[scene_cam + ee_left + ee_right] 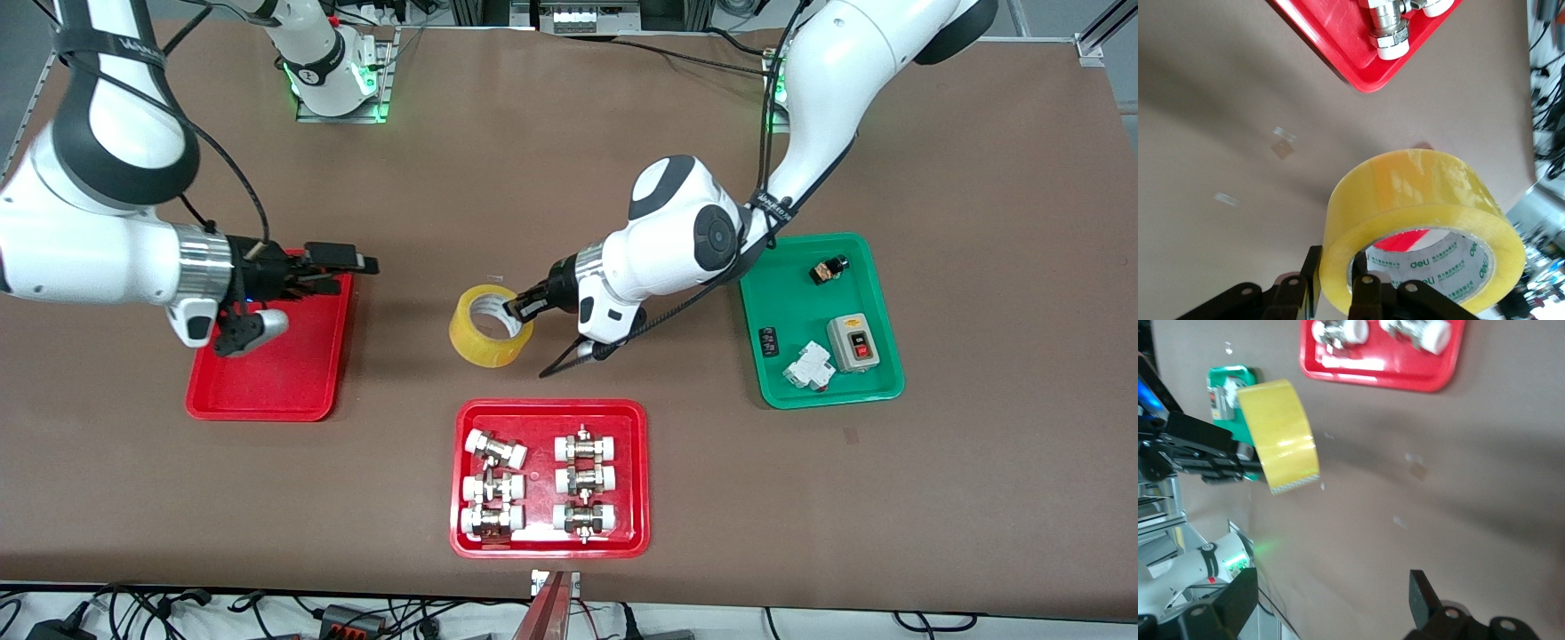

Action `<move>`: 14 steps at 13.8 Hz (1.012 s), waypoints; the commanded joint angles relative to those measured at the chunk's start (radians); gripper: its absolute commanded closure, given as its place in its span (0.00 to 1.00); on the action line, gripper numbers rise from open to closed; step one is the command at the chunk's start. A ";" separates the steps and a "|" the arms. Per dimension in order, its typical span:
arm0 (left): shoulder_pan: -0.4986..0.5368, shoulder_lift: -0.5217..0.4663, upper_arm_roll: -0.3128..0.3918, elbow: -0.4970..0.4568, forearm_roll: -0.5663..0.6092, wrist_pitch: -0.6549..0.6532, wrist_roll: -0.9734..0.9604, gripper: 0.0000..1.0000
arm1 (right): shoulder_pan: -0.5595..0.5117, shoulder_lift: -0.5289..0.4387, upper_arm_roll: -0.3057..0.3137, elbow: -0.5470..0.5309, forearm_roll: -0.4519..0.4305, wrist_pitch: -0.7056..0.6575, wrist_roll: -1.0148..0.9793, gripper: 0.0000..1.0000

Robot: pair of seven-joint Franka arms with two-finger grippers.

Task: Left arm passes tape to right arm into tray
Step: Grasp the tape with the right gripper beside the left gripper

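Observation:
My left gripper is shut on the wall of the yellow tape roll, one finger inside the pale core and one outside, and holds it over the middle of the table. The left wrist view shows the tape clamped between the fingers. My right gripper is open and empty, over the edge of the plain red tray at the right arm's end, pointing toward the tape. The right wrist view shows its spread fingers and the tape held by the left gripper.
A red tray of white-capped metal fittings lies nearer the front camera than the tape. A green tray with switches and small parts lies toward the left arm's end. The left arm's black cable hangs beside the tape.

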 commanded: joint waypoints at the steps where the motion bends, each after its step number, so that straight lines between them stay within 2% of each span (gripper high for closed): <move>1: -0.046 0.093 0.009 0.154 -0.022 0.000 -0.063 1.00 | 0.045 0.022 0.000 -0.044 0.087 0.113 -0.102 0.00; 3: -0.057 0.113 0.009 0.186 -0.022 0.001 -0.111 1.00 | 0.065 0.051 -0.002 -0.046 0.136 0.159 -0.123 0.00; 10: -0.060 0.124 0.009 0.180 -0.012 0.023 -0.105 0.99 | 0.113 0.130 0.000 -0.035 0.282 0.334 -0.182 0.00; 14: -0.058 0.123 0.010 0.179 -0.010 0.021 -0.105 0.99 | 0.113 0.148 -0.002 -0.020 0.334 0.359 -0.228 0.00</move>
